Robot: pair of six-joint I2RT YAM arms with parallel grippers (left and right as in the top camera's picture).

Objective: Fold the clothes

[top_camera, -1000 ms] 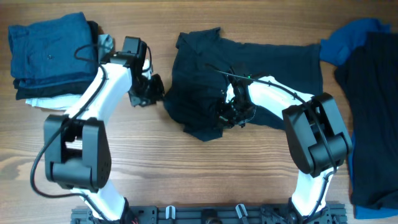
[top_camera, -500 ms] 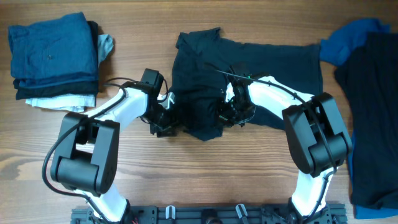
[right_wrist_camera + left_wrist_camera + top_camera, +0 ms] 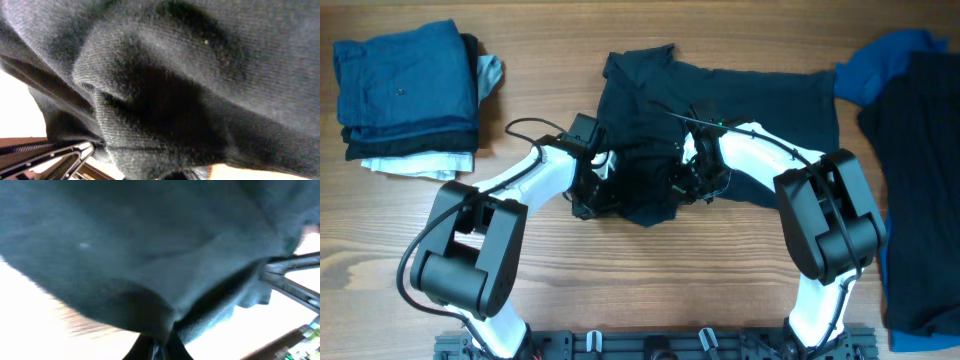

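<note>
The near-black navy shirt (image 3: 760, 95) lies crumpled in the middle of the wooden table. My left gripper (image 3: 588, 197) is at its lower left edge. In the left wrist view the shirt (image 3: 125, 245) fills the frame, and the jaws (image 3: 161, 347) are pinched together on a fold of its hem. My right gripper (image 3: 692, 182) rests on the shirt's lower middle. In the right wrist view the bunched cloth (image 3: 200, 75) covers nearly everything and gathers down into the jaws (image 3: 200, 172), which are mostly hidden.
A folded stack (image 3: 405, 90) of blue, dark and white clothes sits at the back left. An unfolded dark garment (image 3: 920, 180) on a blue one (image 3: 870, 70) lies along the right edge. Bare wood (image 3: 650, 280) runs along the front.
My left arm has swung from beside the folded stack, right and toward the front, to the shirt's lower left edge. The right arm and the shirt have stayed still.
</note>
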